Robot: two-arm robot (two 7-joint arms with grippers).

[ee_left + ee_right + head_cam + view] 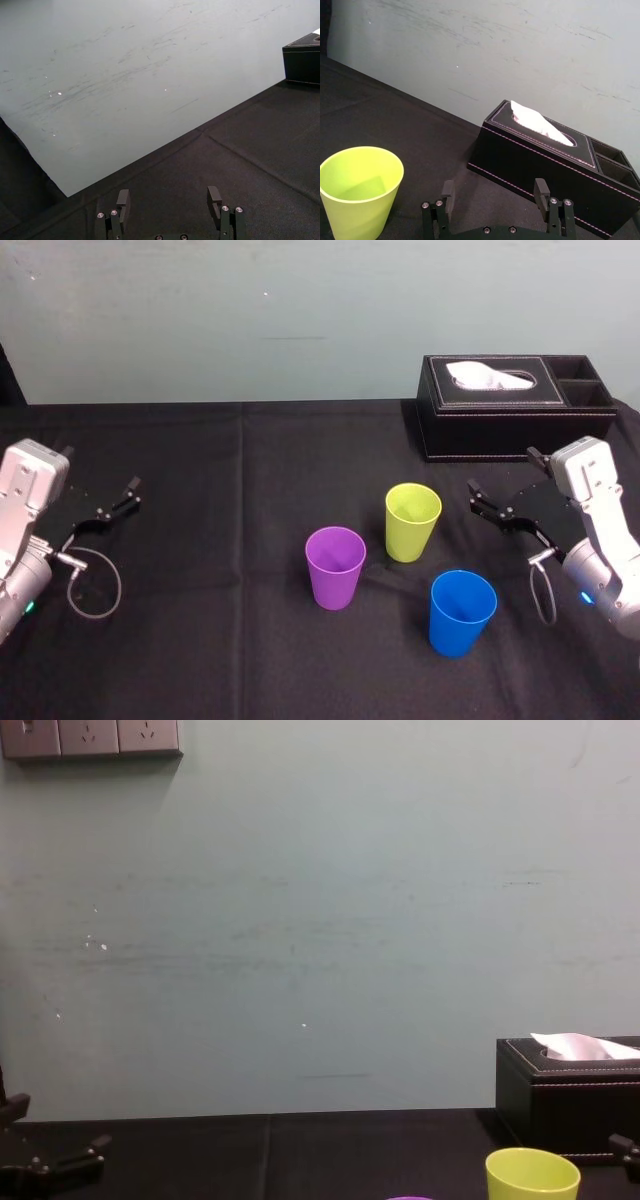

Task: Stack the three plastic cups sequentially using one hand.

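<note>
Purple plastic cup (pixel 335 567), lime yellow-green plastic cup (pixel 412 521) and blue plastic cup (pixel 462 612), all small and round, stand upright and apart, mouths up, on the black table (pixel 200 640) in the head view. The right pincer (pixel 502 472) hangs released beside them, and the left pincer (pixel 100 468) is released at the table's left edge. In the right wrist view, a black rectangular tissue box (pixel 540 150) lies behind the lime cup.

A scuffed pale green wall (pixel 320 920) with sockets (pixel 90 737) rises behind the black-clothed table (pixel 200 460)

Black table (pixel 220 500) holds purple cup (pixel 335 568), lime cup (pixel 412 522), blue cup (pixel 462 612) — and tissue box (pixel 515 425).
</note>
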